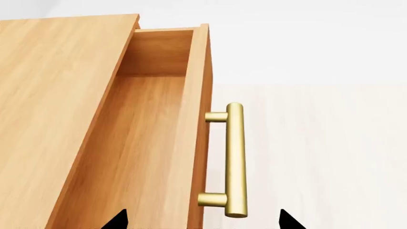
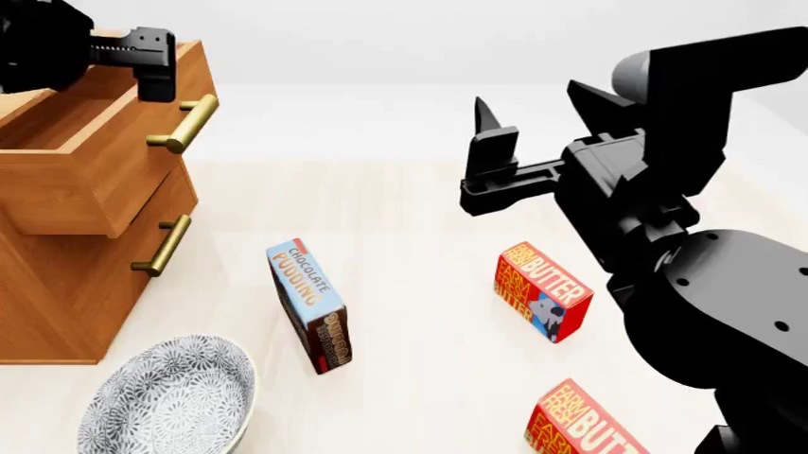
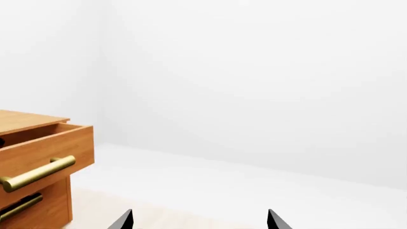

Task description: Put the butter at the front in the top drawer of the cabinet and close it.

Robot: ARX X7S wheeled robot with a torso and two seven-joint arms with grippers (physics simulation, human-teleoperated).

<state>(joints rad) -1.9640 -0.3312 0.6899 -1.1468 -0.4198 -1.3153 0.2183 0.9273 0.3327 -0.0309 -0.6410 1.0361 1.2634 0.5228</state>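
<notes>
Orange-brown wood fills the left of the head view, where the cabinet (image 2: 63,284) stands on the pale worktop (image 2: 378,142) with its top drawer (image 2: 89,180) pulled out and nothing seen inside. Above that drawer's brass handle (image 2: 184,121) hangs the left tool (image 2: 154,64), its arm reaching in level from the view's edge; its fingertips stand apart on either side of the handle, holding nothing. Below lie a patterned bowl (image 2: 170,402) and a chocolate pudding box (image 2: 310,303). Further right, the butter (image 2: 543,291) lies on the worktop, with a second identical box (image 2: 584,427) nearer the robot. Over them the right arm bends up and forward, its right tool (image 2: 536,113) raised well clear, fingers spread wide and empty.
</notes>
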